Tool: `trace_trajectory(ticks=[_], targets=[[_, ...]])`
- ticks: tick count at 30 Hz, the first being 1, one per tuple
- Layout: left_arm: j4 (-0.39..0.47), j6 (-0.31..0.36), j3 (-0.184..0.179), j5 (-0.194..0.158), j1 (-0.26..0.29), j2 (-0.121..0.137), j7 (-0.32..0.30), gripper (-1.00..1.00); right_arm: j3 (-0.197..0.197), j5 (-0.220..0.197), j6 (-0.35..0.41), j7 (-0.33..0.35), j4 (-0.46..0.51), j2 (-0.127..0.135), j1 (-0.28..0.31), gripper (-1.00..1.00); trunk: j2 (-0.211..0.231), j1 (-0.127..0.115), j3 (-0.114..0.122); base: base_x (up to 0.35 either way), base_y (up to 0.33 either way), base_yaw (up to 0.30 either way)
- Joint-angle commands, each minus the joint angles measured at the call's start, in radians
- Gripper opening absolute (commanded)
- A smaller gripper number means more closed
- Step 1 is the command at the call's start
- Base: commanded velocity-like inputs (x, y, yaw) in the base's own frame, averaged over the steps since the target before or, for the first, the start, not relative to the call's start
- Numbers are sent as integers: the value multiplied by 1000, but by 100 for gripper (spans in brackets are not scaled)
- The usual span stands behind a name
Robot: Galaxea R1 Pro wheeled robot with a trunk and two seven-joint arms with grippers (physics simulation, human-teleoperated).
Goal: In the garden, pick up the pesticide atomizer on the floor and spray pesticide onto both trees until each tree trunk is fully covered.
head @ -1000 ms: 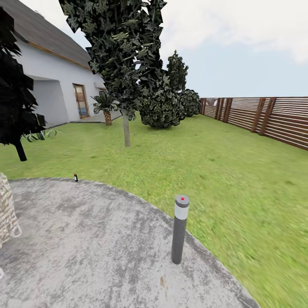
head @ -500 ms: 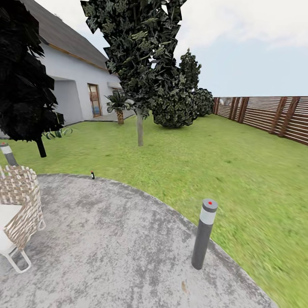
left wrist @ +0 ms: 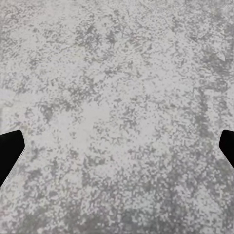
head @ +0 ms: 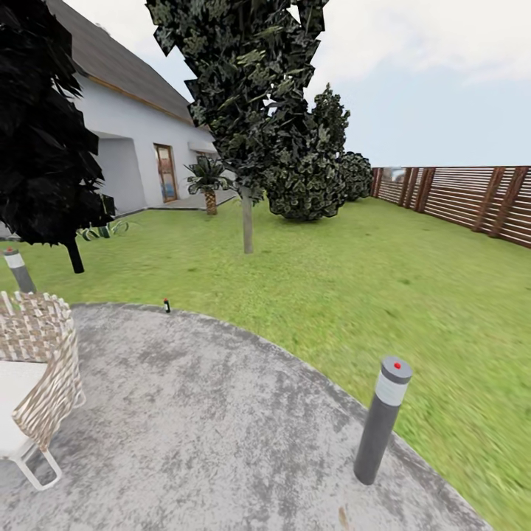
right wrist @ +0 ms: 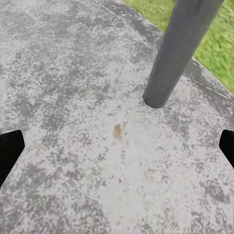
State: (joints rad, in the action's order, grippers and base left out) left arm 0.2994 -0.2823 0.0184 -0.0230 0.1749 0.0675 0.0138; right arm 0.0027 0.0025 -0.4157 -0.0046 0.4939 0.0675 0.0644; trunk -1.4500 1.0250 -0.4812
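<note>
The pesticide atomizer (head: pixel 167 304), a tiny dark bottle with a red top, stands upright at the far edge of the grey paved circle, where it meets the lawn. Beyond it on the grass rises a tree (head: pixel 243 81) with a straight pale tree trunk (head: pixel 247 221) and a dark green crown. My left gripper (left wrist: pixel 117 151) hangs open over bare grey paving, its black fingertips (left wrist: pixel 9 148) at the picture's sides. My right gripper (right wrist: pixel 117 151) is open too, above the paving close to a bollard's foot, holding nothing.
A grey bollard (head: pixel 380 420) with a red dot stands at the paving's near right edge, another bollard (head: pixel 18 269) at far left. A wicker chair (head: pixel 40 354) is close on the left. A near-black tree (head: pixel 44 133), white house (head: pixel 125 147), bushes (head: pixel 310 177) and slat fence (head: pixel 457 195) ring the lawn.
The whole head view has shifted: the camera turned, so the bollard, tree and atomizer slid rightward in the picture and the wicker chair and a second bollard came into view at left.
</note>
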Motion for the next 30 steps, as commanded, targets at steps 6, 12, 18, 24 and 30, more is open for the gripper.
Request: trace_trajectory(ticks=[6, 12, 18, 24, 30], targets=[[0, 0, 0, 1, 0, 0, 0, 100, -1, 0, 0, 0, 0, 0, 0, 100, 0, 0, 0, 335, 13, 19], [-9, 0, -1, 2, 0, 0, 0, 100, -1, 0, 0, 0, 0, 0, 0, 100, 0, 0, 0, 338, -8, 1], [-13, 0, -2, 2, 0, 0, 0, 100, -1, 1, 0, 0, 0, 0, 0, 100, 0, 0, 0, 317, -104, 0], [-14, 0, -2, 2, 0, 0, 0, 100, 0, 2, 0, 3, 0, 0, 0, 100, 0, 0, 0, 293, -144, 0], [-14, 0, -1, 2, 0, 0, 0, 100, 1, 1, 0, 2, -16, 0, 0, 100, 0, 0, 0, 292, -146, 0]])
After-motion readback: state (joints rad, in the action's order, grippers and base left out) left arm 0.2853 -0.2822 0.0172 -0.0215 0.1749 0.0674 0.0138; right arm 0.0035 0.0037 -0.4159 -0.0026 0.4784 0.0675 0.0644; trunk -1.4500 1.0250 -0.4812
